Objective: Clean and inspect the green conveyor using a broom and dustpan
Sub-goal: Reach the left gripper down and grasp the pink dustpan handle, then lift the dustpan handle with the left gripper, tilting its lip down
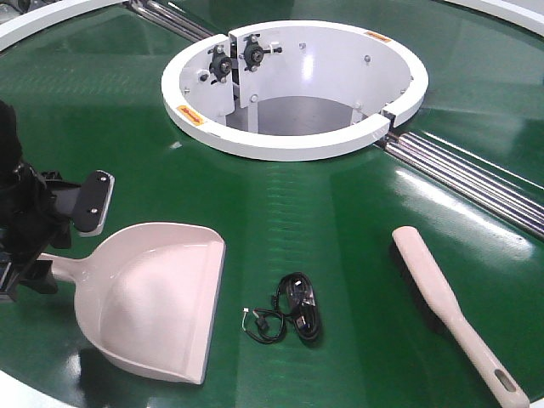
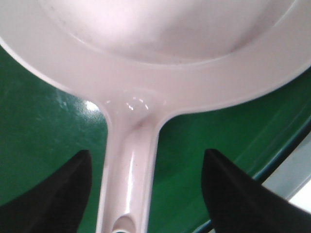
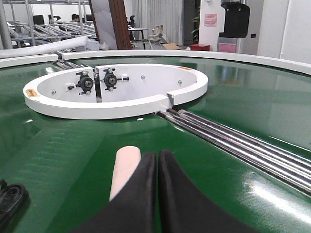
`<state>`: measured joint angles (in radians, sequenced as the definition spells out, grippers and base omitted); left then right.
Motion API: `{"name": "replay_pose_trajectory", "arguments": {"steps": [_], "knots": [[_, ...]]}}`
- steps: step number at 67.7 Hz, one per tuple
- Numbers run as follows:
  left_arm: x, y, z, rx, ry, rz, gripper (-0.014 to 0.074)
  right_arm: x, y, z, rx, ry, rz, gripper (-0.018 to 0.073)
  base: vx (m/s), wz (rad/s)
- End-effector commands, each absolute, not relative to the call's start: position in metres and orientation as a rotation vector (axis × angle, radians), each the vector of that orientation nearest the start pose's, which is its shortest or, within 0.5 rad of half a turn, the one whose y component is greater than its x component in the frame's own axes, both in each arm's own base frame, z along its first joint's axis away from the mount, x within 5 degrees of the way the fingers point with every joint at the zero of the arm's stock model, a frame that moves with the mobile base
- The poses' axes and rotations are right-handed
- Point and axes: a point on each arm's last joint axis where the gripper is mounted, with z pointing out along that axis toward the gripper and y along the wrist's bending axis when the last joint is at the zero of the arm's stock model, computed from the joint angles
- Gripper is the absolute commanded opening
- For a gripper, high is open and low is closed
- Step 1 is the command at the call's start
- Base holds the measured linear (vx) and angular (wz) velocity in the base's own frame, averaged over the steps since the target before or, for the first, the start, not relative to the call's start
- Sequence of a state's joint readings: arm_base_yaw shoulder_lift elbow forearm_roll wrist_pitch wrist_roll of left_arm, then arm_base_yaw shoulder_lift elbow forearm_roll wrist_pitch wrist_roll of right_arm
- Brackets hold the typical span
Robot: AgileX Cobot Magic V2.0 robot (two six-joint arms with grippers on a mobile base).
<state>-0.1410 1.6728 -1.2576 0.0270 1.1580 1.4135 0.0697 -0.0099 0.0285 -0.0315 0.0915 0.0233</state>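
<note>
- Left wrist view: the left gripper (image 2: pixel 146 191) points along the thin handle of the dustpan (image 2: pixel 160 43). Its black fingers (image 2: pixel 53 194) stand wide apart, one on each side of the handle. Green shows in both gaps, and they grip nothing. The green conveyor (image 2: pixel 39 121) lies beneath, and a pale edge cuts the lower right corner.
- Front view: the left arm enters at the left edge. The dustpan lies at lower left, near the white outer rim along the bottom. A black cable bundle (image 1: pixel 289 314) sits just right of its lip. The broom (image 1: pixel 450 310) lies diagonally at lower right, well apart from the dustpan. Bare belt stretches up to the white central ring (image 1: pixel 293 89), and steel rollers (image 1: pixel 476 183) run off to the right.
- Right wrist view: the right gripper (image 3: pixel 156 194) is held level, well above the belt, its fingers pressed together with nothing between them. The broom's rounded end is just to their left; contact cannot be told.
</note>
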Motion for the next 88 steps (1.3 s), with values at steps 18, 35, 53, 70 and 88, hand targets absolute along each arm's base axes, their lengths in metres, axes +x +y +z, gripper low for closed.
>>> {"name": "replay_pose_trajectory", "arguments": {"steps": [18, 35, 53, 70, 88], "knots": [[0.324, -0.044, 0.257, 2.142, 2.122, 0.199, 0.0465, 0.056, 0.004, 0.197, -0.068, 1.519, 0.03, -0.001, 0.0, 0.0], [0.328, -0.045, 0.246, 2.183, 2.117, 0.178, 0.0465, 0.056, 0.004, 0.197, -0.068, 1.519, 0.03, -0.001, 0.0, 0.0], [0.333, -0.046, 0.239, 2.216, 2.077, 0.183, 0.0465, 0.056, 0.004, 0.197, -0.068, 1.517, 0.03, -0.001, 0.0, 0.0], [0.338, -0.047, 0.226, 2.238, 2.096, 0.151, 0.046, 0.056, 0.004, 0.197, -0.068, 1.517, 0.03, -0.001, 0.0, 0.0], [0.34, -0.047, 0.221, 2.25, 2.102, 0.144, 0.0317, 0.056, 0.004, 0.197, -0.068, 1.517, 0.03, -0.001, 0.0, 0.0]]}}
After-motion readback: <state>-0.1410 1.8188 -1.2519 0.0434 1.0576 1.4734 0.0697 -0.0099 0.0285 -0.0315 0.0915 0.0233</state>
